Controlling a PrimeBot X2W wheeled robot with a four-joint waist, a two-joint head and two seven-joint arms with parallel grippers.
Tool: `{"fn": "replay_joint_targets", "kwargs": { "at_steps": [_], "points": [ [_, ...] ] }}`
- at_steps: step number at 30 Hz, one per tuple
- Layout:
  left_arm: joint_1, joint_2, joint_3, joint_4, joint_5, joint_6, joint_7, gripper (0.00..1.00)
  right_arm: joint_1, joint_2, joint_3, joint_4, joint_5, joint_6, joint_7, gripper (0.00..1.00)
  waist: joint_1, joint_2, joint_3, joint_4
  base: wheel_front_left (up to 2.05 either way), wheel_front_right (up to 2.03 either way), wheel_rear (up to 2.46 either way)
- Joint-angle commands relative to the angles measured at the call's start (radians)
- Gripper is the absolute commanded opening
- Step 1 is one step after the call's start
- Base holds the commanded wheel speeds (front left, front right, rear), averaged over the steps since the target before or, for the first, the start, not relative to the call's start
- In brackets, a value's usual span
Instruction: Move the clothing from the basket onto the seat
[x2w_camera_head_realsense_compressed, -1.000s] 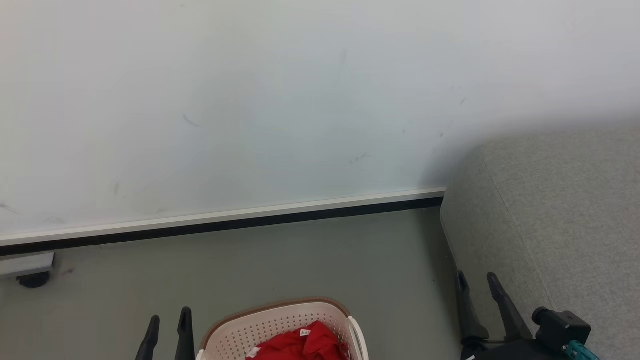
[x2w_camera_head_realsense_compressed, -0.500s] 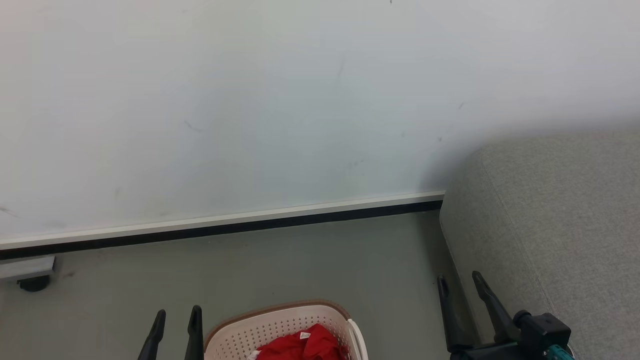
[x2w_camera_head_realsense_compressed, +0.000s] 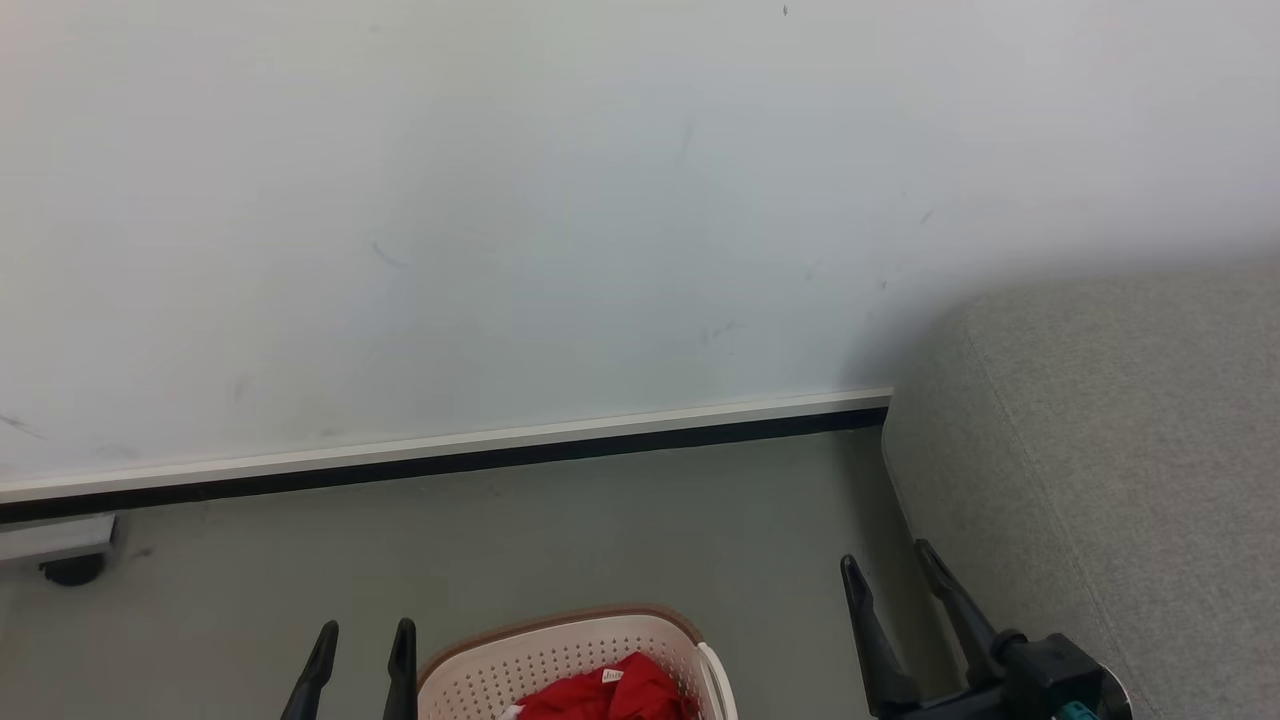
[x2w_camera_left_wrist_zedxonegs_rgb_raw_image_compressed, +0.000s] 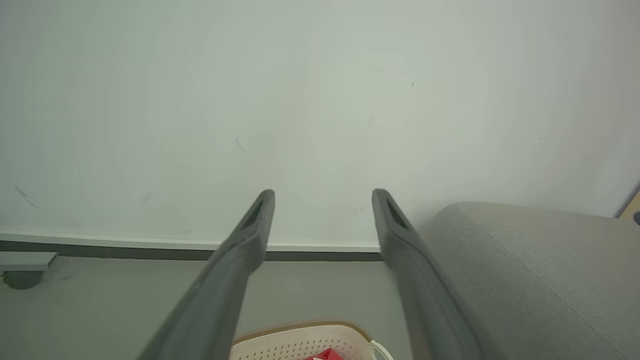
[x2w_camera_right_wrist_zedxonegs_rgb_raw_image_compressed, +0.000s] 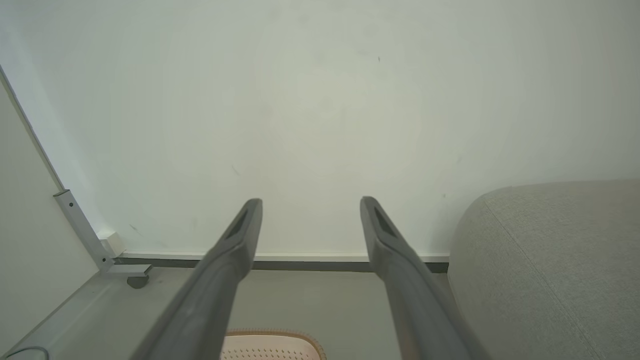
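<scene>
— Basket (x2w_camera_head_realsense_compressed: 520, 665) low in the head view, down on the floor (x2w_camera_head_realsense_compressed: 600, 530), red garment (x2w_camera_head_realsense_compressed: 600, 697) heaped inside it. Who's closer?
— Left gripper (x2w_camera_head_realsense_compressed: 366, 632), easily: it sits just beside the basket's left rim, fingers spread wide, nothing between them.
— And the right gripper (x2w_camera_head_realsense_compressed: 888, 556)?
— Spread and empty too, but over by the flank of the grey seat (x2w_camera_head_realsense_compressed: 1100, 450), well apart from the basket (handy for the drop, I'd say).
— Any long axis on that cloth?
— None I can make out. It's a crumpled mound, partly cut off by the frame. It lies to the right of the left fingers, so I'd expect a sidestep and a dip.
</scene>
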Motion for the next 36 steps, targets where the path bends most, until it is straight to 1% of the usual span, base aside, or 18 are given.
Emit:
{"fn": "replay_joint_targets", "kwargs": {
  "at_steps": [1,9,36],
  "points": [
    [0.018,0.005,0.003,-0.01,0.024,0.001,-0.008,1.0,0.01,-0.008,0.01,-0.001,-0.019,0.001,-0.008,1.0,0.0,0.0,-0.001,0.001,0.0,0.0,0.0],
    [0.026,0.005,-0.001,-0.011,0.068,0.005,-0.019,1.0,0.015,-0.01,0.031,0.0,-0.064,0.001,-0.023,1.0,0.0,0.0,-0.008,0.007,0.0,0.0,0.0],
    [0.006,0.004,-0.003,0.011,0.071,0.004,-0.018,1.0,0.001,-0.005,0.016,-0.005,-0.05,0.001,-0.023,1.0,0.0,0.0,0.004,0.009,0.0,0.0,0.0]
  ]
}}
